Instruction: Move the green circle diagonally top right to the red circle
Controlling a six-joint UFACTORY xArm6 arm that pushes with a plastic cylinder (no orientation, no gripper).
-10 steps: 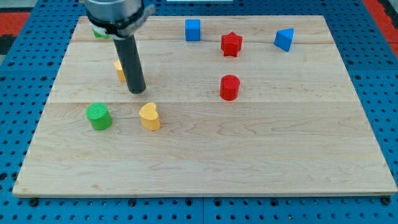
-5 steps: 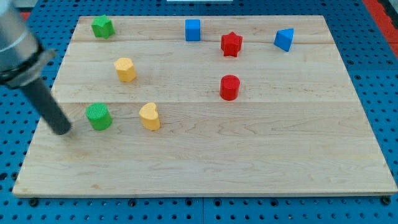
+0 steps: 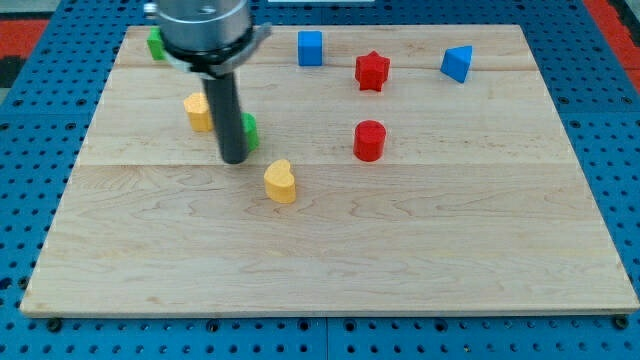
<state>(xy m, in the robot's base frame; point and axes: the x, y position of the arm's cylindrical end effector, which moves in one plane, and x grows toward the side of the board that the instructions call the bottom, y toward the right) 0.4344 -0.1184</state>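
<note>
Camera view gave us the whole wooden board [image 3: 330,250] on its blue pegboard surround [image 3: 30,120]. Our arm carried no pincer, so there was nothing to be apart, together or clamped: it ended in the dark rod [image 3: 226,115], and my tip [image 3: 234,158] rested on the board left of centre. The green circle [image 3: 248,130] sat right against the rod on the view's right side, mostly hidden behind it, so that only a sliver of green showed; we could not tell whether the two were actually touching. The red circle [image 3: 369,140] lay well apart from it toward the view's right, at about the same height on the board. On the rod's other side, just beside it, a yellow block [image 3: 197,111] peeked out, its shape partly covered. A yellow heart [image 3: 281,181] sat near the tip, below and to the view's right of it. Along the view's top we saw a green block [image 3: 155,44], half hidden behind the arm's grey housing, a blue cube [image 3: 310,47], a red star [image 3: 372,70] straight above the red circle, and a blue block [image 3: 457,62] of angular shape farthest to the right.
</note>
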